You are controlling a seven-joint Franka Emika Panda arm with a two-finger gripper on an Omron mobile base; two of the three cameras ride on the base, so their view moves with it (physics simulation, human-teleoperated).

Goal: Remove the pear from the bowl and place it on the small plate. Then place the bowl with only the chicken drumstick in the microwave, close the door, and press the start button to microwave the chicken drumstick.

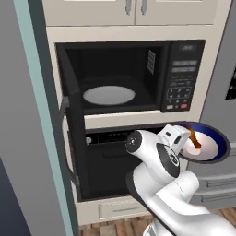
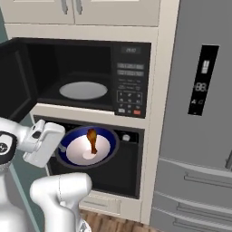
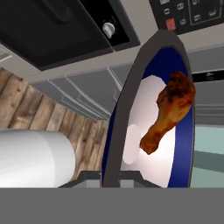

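I've got the claw (image 2: 62, 148) pinched on the rim of the rigid dark-blue, white-lined bowl (image 2: 108, 144) below the black microwave (image 2: 81, 77); reddish-brown drumstick (image 2: 92, 139) loose inside, likely to slide if tilted.

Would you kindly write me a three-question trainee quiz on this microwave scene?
1. True or false: the microwave door is shut.
2. What lies in the bowl? A pear; B chicken drumstick; C nothing.
3. Fill in: the fingers grip the bowl by its ____.

Key: 1 false, it stands open on the white turntable. 2 B. 3 rim.
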